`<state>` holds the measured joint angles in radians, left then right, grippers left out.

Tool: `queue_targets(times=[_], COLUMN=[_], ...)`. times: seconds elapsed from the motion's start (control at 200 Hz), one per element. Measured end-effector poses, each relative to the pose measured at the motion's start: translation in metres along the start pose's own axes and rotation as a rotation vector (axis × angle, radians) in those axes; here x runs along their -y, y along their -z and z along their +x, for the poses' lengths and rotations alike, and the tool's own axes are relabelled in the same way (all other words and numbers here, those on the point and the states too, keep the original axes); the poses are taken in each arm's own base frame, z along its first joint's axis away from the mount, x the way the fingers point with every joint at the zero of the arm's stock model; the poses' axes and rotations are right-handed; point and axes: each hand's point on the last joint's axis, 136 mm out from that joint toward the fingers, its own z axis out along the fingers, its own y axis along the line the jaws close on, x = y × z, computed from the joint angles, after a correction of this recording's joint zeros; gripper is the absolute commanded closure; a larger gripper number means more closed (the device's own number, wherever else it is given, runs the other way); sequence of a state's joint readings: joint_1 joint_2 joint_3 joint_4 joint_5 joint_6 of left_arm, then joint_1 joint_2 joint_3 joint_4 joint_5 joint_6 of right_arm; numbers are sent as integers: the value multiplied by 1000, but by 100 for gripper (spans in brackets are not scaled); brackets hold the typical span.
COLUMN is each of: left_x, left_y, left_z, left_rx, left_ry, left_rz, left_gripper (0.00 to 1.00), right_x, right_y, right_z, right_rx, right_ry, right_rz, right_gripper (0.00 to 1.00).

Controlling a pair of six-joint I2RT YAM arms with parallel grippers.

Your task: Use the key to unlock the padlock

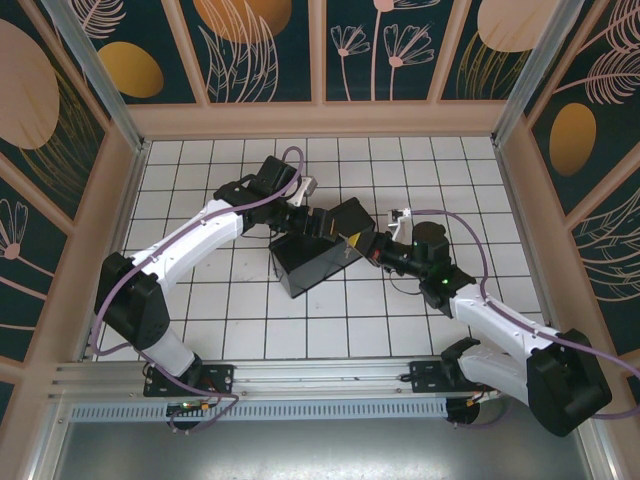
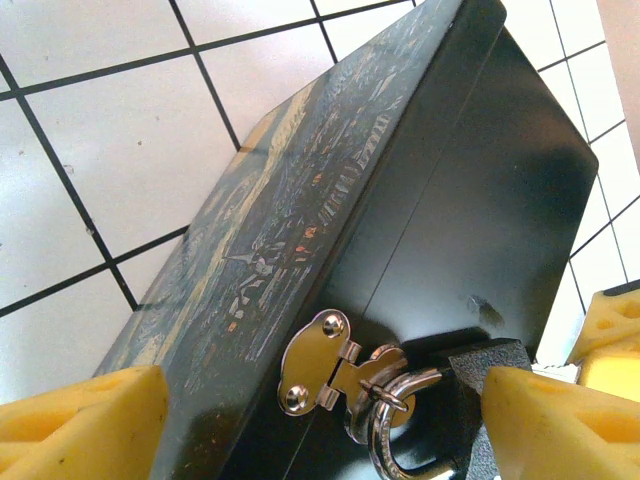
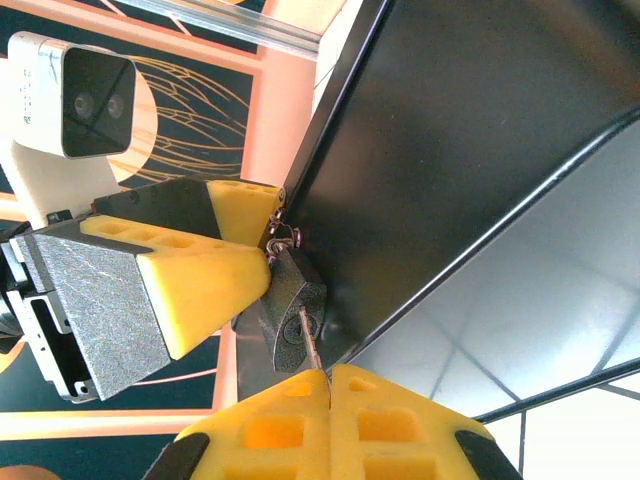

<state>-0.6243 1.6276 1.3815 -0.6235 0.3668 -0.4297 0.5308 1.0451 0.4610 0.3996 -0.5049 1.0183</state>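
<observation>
There's the right gripper [image 3: 328,390], fingers pinched tight on the key [image 3: 308,342]. The thin blade runs straight out from the fingertips, with its tip at the keyhole of the padlock [image 3: 285,318]. The padlock hangs off the edge of the box [image 3: 450,150], which looms ahead and right of the tool. Ahead-left is the left gripper [image 3: 262,236], fingers spread, with the nearer yellow pad [image 3: 200,285] touching the padlock's top. There's tiled floor [image 3: 570,390] off to the right.
</observation>
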Motion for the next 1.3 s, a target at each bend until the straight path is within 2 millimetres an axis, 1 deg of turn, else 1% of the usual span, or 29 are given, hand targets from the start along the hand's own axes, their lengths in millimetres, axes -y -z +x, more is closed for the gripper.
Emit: queue_targets(times=[0.205, 0.55, 0.671, 0.791, 0.896, 1.036, 1.136, 1.296], left_x=[0, 0, 0, 2, 2, 0, -2, -3], left_y=[0, 0, 0, -2, -2, 0, 0, 2], left_z=[0, -1, -1, -2, -5, -7, -7, -8], left_rx=[1, 2, 3, 8, 20, 24, 21, 18], left_ry=[1, -1, -16, -47, -73, -85, -99, -124], left_rz=[0, 0, 8, 24, 28, 35, 45, 61], left_gripper=[19, 19, 20, 20, 21, 22, 22, 22], right_x=[-2, -2, 0, -2, -3, -4, -9, -15], right_y=[-2, -4, -6, -9, -10, -5, -1, 0], right_z=[6, 9, 13, 15, 10, 1, -7, -12], right_rx=[-19, -31, -53, -86, -108, -112, -117, -174], right_ry=[4, 13, 22, 39, 56, 74, 100, 145], right_rz=[-5, -7, -8, -19, -18, -22, -48, -77], right_gripper=[100, 100, 100, 100, 100, 100, 100, 100])
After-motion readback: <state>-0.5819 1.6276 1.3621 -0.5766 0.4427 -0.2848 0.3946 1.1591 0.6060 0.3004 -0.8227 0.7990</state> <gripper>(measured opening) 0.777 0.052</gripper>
